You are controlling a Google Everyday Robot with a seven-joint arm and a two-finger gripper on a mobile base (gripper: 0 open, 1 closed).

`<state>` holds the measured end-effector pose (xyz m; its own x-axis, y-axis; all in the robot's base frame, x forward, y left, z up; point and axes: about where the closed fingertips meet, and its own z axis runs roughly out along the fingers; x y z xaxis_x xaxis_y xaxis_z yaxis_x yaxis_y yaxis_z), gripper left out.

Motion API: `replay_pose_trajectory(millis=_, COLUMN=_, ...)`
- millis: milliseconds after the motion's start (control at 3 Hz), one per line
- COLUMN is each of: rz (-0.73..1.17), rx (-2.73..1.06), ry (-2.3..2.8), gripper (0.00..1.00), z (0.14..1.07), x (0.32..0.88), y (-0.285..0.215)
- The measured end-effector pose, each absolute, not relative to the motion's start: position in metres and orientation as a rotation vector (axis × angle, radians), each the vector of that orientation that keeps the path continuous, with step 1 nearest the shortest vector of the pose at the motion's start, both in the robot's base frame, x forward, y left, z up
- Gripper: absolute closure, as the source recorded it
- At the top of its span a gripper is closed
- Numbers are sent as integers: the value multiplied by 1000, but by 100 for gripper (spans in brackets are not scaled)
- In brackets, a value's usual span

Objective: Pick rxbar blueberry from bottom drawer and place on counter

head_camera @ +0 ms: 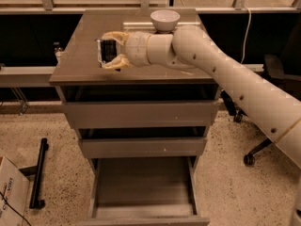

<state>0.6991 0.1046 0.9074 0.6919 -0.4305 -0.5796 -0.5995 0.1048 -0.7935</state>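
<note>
The rxbar blueberry (106,51), a dark flat bar, is between the two cream fingers of my gripper (109,50) over the left part of the counter (80,67). The gripper is opening around the bar, close above the counter top; I cannot tell whether the bar touches it. My white arm reaches in from the right across the counter. The bottom drawer (143,218) stands pulled open at the foot of the cabinet and its inside shows nothing in it.
A white bowl (165,19) stands at the counter's back edge. The two upper drawers (141,114) are closed. A cardboard box (11,197) and a black bar (38,173) lie on the floor at left. An office chair base (256,149) is at right.
</note>
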Motion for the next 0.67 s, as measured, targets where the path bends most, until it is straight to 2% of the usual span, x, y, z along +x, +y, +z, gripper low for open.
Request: replay_pose_trajectory(millis=667, rz=29, rx=-1608, ry=1030, gripper=35, z=893, x=754, y=111)
